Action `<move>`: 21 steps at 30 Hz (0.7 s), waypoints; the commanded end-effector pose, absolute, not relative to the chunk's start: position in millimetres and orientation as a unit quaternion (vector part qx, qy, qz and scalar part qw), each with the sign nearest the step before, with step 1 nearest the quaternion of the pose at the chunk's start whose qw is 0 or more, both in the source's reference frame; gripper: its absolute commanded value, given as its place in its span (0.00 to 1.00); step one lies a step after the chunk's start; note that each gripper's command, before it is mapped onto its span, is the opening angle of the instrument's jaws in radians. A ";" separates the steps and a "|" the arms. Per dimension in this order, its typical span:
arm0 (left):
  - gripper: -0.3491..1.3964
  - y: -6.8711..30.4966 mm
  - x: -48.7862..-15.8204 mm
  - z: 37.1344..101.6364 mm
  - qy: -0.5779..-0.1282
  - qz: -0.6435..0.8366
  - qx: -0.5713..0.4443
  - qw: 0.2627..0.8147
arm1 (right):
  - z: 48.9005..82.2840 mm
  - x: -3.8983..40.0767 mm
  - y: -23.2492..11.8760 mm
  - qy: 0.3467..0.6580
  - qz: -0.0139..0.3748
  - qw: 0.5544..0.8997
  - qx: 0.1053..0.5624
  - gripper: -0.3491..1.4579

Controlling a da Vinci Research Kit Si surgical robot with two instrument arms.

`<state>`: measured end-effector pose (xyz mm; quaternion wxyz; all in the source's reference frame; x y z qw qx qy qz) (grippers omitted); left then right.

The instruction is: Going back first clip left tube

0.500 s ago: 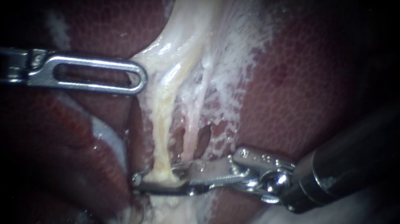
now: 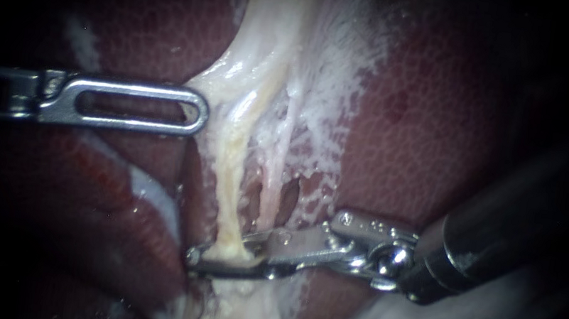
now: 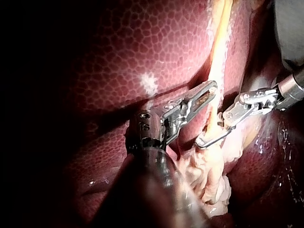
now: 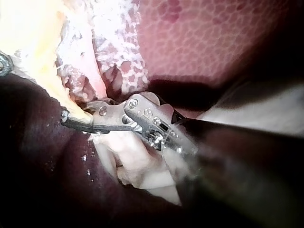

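The left tube [image 2: 229,175] is a yellowish cord running down the pale tissue between dark red liver lobes [image 2: 431,126]. A thinner pale tube [image 2: 276,173] runs just to its right. My right instrument [image 2: 206,254] comes in from the right. Its slim jaws cross the left tube low down, one on each side, both touching it. No clip can be made out. The left wrist view shows those jaws [image 3: 202,140] hooked round the tube [image 3: 218,47]. My left instrument [image 2: 198,110], with slotted jaws, lies level and grips the pale tissue's left edge [image 2: 219,77].
Frayed white tissue [image 2: 338,65] spreads right of the tubes. A lumpy pale mass [image 3: 209,175] lies under both instruments' tips. The right instrument's thick dark shaft [image 2: 506,220] lies at the right.
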<state>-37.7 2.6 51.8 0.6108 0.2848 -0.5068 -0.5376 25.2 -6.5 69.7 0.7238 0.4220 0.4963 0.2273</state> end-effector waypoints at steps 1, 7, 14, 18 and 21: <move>0.00 2.6 -37.7 51.7 -0.507 -0.538 0.285 0.611 | 69.6 25.2 -6.5 0.496 0.227 0.724 0.422 0.05; 0.00 2.6 -37.7 51.6 -0.507 -0.538 0.285 0.611 | 69.6 25.4 -6.5 0.496 0.228 0.724 0.422 0.40; 0.00 2.6 -37.7 51.6 -0.506 -0.538 0.285 0.611 | 69.6 26.3 -6.2 0.526 0.184 0.732 0.392 0.49; 0.00 2.6 -37.7 51.6 -0.507 -0.538 0.285 0.611 | 69.6 26.5 -6.1 0.545 0.156 0.734 0.374 0.50; 0.00 2.6 -37.7 51.6 -0.507 -0.538 0.285 0.611 | 69.6 26.5 -6.1 0.555 0.136 0.738 0.360 0.50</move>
